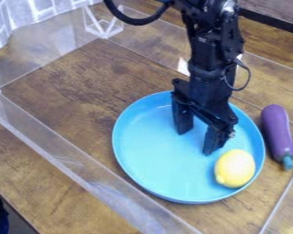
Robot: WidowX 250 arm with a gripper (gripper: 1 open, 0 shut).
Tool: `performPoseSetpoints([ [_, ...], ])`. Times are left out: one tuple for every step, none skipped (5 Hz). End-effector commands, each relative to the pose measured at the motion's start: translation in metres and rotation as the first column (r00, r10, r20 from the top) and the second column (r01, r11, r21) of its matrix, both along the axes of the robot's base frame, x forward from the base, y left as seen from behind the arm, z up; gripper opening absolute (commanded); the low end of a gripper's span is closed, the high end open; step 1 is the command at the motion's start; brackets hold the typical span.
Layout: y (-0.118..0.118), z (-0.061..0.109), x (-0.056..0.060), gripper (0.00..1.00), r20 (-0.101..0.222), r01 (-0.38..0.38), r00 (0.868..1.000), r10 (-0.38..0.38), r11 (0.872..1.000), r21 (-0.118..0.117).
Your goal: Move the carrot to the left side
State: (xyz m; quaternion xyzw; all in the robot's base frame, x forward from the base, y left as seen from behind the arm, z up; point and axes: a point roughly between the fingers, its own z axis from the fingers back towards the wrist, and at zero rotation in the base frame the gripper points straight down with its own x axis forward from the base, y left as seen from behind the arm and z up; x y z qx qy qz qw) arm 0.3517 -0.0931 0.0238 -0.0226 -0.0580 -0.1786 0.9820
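Observation:
My black gripper (200, 135) points straight down over the blue plate (143, 151), its two fingers (215, 141) spread open with nothing between them. It stands low over the plate's right half. A yellow lemon (236, 167) lies on the plate just in front and to the right of the fingers. The carrot does not show in this view; the arm may be hiding it.
A purple eggplant (277, 133) lies on the wooden table (76, 78) right of the plate. A clear plastic wall (45, 137) runs along the front left, and another clear panel (39, 37) stands at the back left.

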Motion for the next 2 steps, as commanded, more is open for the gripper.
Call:
performPoseSetpoints([
  [-0.0186, -0.004, 0.0008, 1.0, 0.01, 0.042, 0.999, -0.042, 0.999, -0.006],
  [-0.0279, -0.0064, 0.0034, 1.0, 0.016, 0.058, 0.998, -0.058, 0.998, -0.01],
])
